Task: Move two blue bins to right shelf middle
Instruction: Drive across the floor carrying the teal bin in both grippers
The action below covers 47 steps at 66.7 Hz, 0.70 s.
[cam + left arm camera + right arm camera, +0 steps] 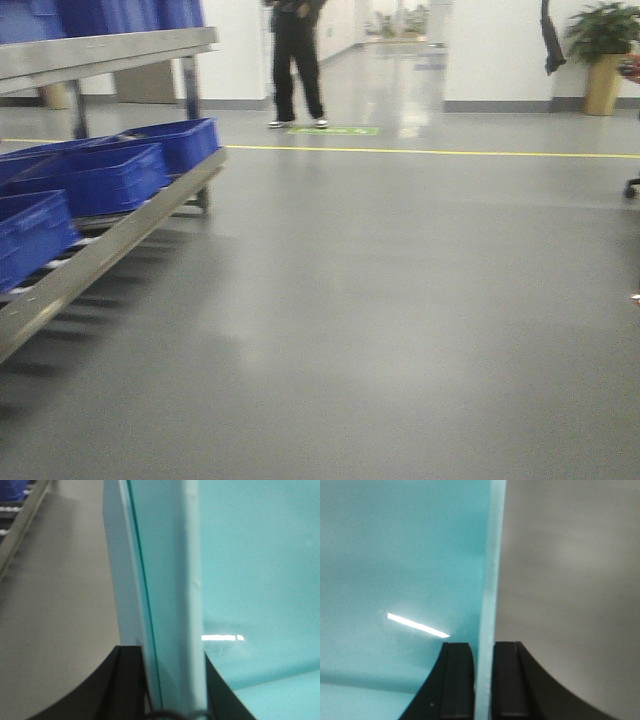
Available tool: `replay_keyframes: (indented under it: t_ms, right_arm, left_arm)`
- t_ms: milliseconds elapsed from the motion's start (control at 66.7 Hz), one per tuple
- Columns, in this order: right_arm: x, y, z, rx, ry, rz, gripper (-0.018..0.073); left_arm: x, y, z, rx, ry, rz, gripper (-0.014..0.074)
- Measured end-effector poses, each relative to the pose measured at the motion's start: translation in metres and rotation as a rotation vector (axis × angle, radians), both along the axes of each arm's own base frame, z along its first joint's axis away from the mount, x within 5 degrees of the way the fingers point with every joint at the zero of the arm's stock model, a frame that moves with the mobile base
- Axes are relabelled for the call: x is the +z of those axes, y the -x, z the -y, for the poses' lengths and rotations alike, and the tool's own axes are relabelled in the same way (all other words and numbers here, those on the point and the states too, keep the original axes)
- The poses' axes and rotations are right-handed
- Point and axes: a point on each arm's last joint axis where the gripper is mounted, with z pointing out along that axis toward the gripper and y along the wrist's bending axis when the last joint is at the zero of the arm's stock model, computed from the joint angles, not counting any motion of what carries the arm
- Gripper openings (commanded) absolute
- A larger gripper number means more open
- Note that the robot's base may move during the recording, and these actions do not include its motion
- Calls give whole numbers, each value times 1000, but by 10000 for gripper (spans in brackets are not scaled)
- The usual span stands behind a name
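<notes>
Both grippers hold one blue bin, which looks pale cyan in the wrist views and does not show in the front view. My left gripper (pixel 172 652) is shut on the bin's left wall (pixel 165 580), with the bin's inside (pixel 260 580) to its right. My right gripper (pixel 483 647) is shut on the bin's right wall (pixel 492 555), with the inside (pixel 395 555) to its left. Bare grey floor lies outside both walls. Other blue bins (pixel 100 175) sit on a metal shelf (pixel 110 240) at the left of the front view.
An upper shelf board (pixel 100 50) carries more blue bins (pixel 120 15). A person (pixel 297 60) stands beyond a yellow floor line (pixel 430 152). A potted plant (pixel 605 60) is at the back right, a chair wheel (pixel 632 185) at the right edge. The shelf's edge (pixel 20 515) shows in the left wrist view.
</notes>
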Motion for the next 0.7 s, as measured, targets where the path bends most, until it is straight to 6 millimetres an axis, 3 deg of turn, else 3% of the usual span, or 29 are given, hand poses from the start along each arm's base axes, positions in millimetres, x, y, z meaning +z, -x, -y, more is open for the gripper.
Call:
replay_keyframes:
  t_ms: [705]
  right_arm:
    - [0,0,0,1,1,1,-165]
  left_arm:
    - [0,0,0,-1,1,0,-111]
